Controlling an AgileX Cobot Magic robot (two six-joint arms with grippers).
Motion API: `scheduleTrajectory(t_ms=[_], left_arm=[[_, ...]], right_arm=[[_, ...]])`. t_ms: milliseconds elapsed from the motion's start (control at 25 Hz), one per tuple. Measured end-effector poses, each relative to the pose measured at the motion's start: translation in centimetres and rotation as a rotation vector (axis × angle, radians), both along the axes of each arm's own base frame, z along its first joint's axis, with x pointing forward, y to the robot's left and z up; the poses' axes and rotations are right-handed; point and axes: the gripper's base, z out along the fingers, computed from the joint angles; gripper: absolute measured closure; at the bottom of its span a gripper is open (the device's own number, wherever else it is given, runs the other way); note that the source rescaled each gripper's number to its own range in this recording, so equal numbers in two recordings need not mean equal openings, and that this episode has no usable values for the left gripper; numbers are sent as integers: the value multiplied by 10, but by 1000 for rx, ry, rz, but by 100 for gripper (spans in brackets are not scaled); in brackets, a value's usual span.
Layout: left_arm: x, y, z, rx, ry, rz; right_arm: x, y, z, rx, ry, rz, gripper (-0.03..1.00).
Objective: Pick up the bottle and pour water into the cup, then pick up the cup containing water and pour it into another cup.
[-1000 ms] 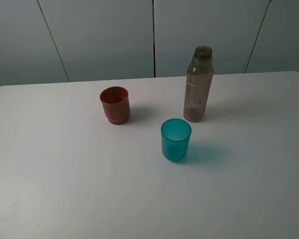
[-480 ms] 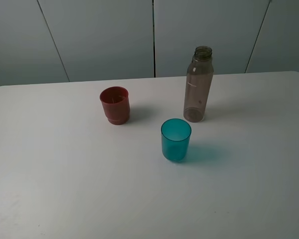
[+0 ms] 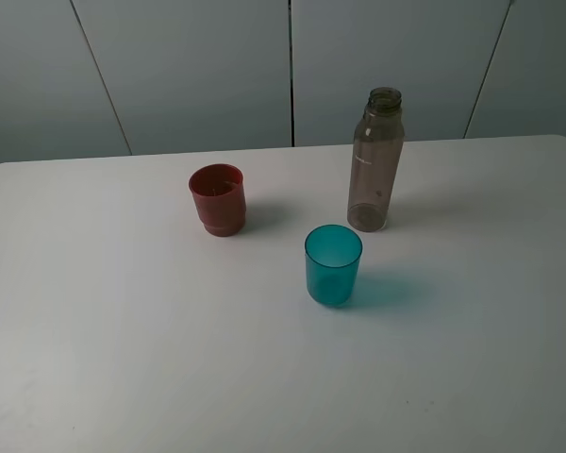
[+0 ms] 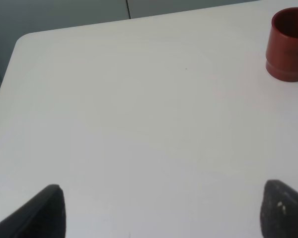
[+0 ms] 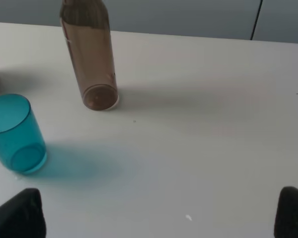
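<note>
Bottle [image 3: 375, 162] standing upright, upper right of centre in high view, uncapped, nothing touching it. Looking light, stiff, smooth plastic, probably slippery and tippy since it's tall and slim; I'd be grabbing mid-body, below shoulder. Teal cup [image 3: 333, 264] sitting just below-left of it, near but apart, so side approach from right looking clearest. Red cup [image 3: 217, 199] sitting well left on table [image 3: 123, 359]. Left gripper [image 4: 159, 210] and right gripper [image 5: 159, 213] both spread wide, holding nothing.
</note>
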Motion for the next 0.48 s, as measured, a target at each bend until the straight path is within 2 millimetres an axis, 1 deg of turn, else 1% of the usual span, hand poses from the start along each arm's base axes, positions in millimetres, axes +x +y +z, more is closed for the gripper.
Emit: scheduleTrajectory(t_ms=[200, 480], left_arm=[[0, 0, 0, 0, 0, 0], [0, 0, 0, 0, 0, 0]], right_arm=[[0, 1, 0, 2, 0, -84, -3], [0, 1, 0, 2, 0, -92, -3]])
